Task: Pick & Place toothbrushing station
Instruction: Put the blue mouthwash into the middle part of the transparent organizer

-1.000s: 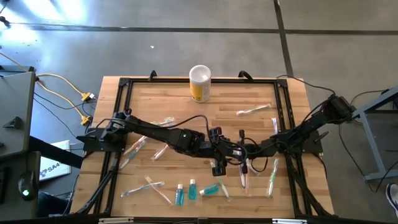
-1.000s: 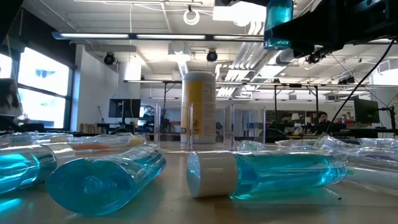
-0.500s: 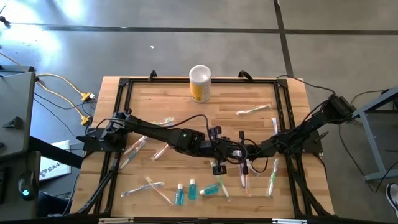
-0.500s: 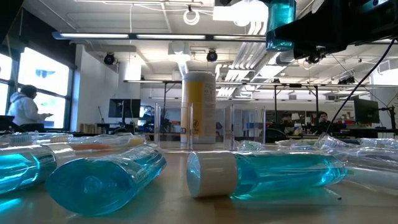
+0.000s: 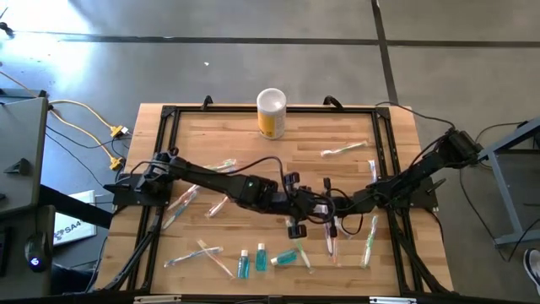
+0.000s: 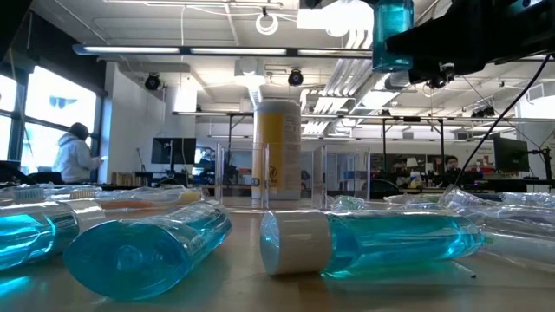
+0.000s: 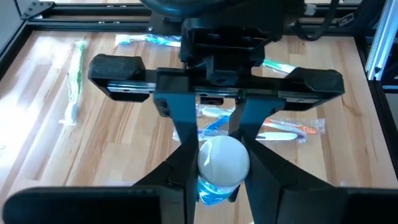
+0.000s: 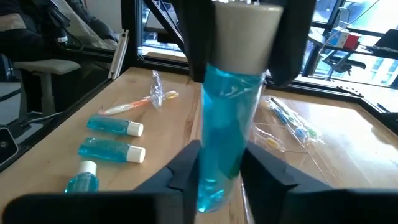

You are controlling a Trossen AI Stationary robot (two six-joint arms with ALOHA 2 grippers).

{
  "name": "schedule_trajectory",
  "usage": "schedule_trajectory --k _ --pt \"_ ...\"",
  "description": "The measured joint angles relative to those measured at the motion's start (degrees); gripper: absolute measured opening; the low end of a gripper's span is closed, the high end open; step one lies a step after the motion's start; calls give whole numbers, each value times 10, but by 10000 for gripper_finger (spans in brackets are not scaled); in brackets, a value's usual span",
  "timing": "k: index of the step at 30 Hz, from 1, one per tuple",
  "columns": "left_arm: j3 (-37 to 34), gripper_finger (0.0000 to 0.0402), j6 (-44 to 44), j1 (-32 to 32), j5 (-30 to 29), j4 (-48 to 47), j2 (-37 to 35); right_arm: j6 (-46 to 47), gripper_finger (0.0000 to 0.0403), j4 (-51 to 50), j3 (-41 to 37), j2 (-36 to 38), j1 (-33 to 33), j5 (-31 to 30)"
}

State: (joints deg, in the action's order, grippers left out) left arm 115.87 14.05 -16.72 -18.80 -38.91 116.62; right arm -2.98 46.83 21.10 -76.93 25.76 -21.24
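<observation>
A teal tube (image 8: 222, 106) with a white cap (image 7: 222, 160) hangs above the table's middle between my two grippers, which meet tip to tip. My left gripper (image 7: 222, 171) comes from the table's left and is shut on the cap end. My right gripper (image 8: 221, 177) comes from the right and is opening at the tube's other end. In the high view they meet at the left gripper (image 5: 297, 211) and the right gripper (image 5: 326, 209). More teal tubes (image 5: 261, 257) and wrapped pale toothbrushes (image 5: 344, 149) lie flat on the wood. I cannot make out the clear holder. My left gripper pinches the sides of the white cap (image 8: 245, 37) between its two fingers (image 8: 194, 43), slanting down from the table's left. The tube is lifted clear of the table. My right gripper has the tube's teal tail end (image 8: 214, 186) between its two fingers (image 8: 186, 171), coming from the table's right and pointing across the tube. Whether both fingers still press on it, I cannot tell.
A yellow canister (image 5: 271, 112) with a white top stands at the table's far edge. Three teal tubes (image 5: 244, 263) lie near the front edge, under and left of the grippers. Wrapped toothbrushes (image 5: 369, 239) are scattered left, right and front. A black frame (image 5: 169, 114) rims the table.
</observation>
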Motion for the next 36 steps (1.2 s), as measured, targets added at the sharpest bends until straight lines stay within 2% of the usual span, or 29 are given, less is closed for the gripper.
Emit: schedule_trajectory --k 8,12,15,21,30,36 --pt "1 88 58 -11 -16 -52 -4 5 240 -11 0 0 1 -10" --pt "30 88 106 -17 -53 -136 -9 61 272 -58 0 0 1 -80" --pt "55 88 139 -22 -88 -206 -9 112 279 -105 0 0 1 -110" --pt "70 88 157 -12 -132 -297 -15 170 275 -120 0 0 1 -78" --pt "71 88 149 25 -140 -311 -24 211 277 -134 0 0 1 -37" --pt "64 88 144 26 -154 -306 -24 243 277 -157 0 0 1 -10"
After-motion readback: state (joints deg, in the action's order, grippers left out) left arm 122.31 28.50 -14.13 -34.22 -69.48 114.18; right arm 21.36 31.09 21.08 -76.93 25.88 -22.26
